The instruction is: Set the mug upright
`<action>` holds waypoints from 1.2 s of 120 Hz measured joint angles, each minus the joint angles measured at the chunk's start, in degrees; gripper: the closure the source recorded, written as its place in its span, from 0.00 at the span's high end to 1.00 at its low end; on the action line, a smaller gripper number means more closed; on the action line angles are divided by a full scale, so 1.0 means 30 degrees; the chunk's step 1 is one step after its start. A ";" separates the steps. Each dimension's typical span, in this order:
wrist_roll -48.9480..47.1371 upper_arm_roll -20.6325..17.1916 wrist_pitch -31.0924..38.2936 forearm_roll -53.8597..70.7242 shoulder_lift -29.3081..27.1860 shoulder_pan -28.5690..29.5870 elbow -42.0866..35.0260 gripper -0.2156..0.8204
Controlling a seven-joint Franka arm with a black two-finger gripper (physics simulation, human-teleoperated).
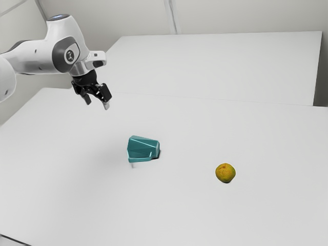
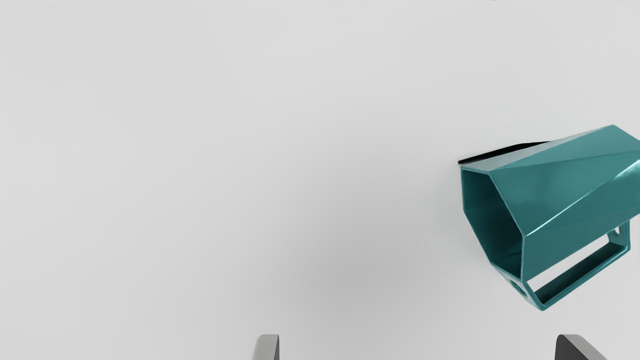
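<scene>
The teal mug (image 1: 143, 148) lies on its side on the worktop (image 1: 174, 215), its mouth toward the exterior view's left, its handle (image 2: 582, 273) low at its flank. A wide stretch of worktop separates it from the orange-green fruit (image 1: 225, 173); the worktop's slanting edge is well off from it. Above and apart from the mug, the claw (image 1: 97, 102) has its fingers spread. The wrist view cuts off the mug's base; its underside is hidden.
</scene>
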 joint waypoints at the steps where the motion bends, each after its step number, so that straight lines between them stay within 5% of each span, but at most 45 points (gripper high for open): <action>1: -0.0013 0.0002 0.0008 -0.0004 0.0002 -0.0003 -0.0003 0.79; 54: -0.0027 0.0212 0.1968 -0.9336 -0.0053 0.1770 -0.4632 0.79; 144: 0.6146 0.0168 0.1414 -2.0284 0.3567 0.1844 -0.5598 0.79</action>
